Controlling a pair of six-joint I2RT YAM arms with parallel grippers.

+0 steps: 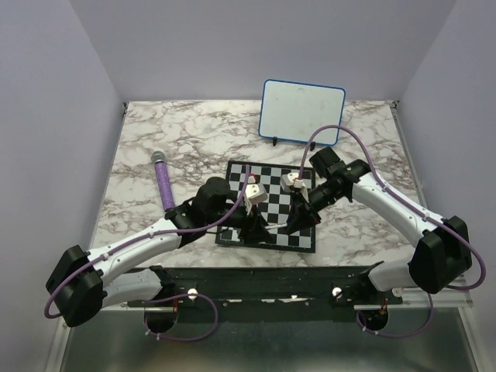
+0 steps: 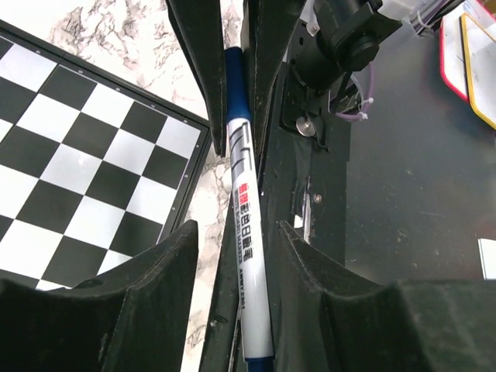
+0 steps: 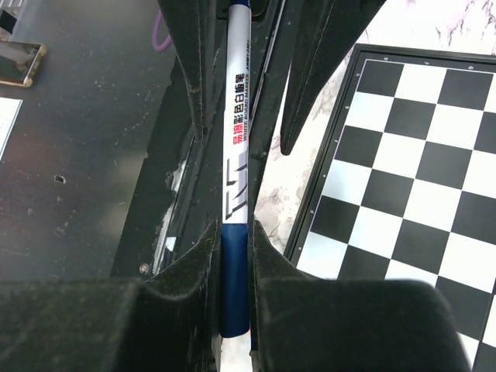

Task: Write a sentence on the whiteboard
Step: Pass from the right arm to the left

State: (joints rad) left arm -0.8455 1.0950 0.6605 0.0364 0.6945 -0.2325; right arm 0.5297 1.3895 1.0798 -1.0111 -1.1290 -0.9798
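Marble desk [image 1: 155, 132] carries the whiteboard [image 1: 302, 111] standing behind the chessboard [image 1: 271, 203], long axis left-right, face toward the arms. Above the chessboard's near edge, the right tool [image 3: 234, 232] clamps a marker [image 3: 236, 155] by its blue cap; the left tool [image 2: 236, 232] stands apart around the barrel, gripping nothing.

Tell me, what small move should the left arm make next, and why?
Probably close the left pincer on the white barrel of the marker. Its fingers flank the barrel with gaps on both sides, while the right pincer is clamped on the blue end; a firm hold on both ends looks needed to uncap it.
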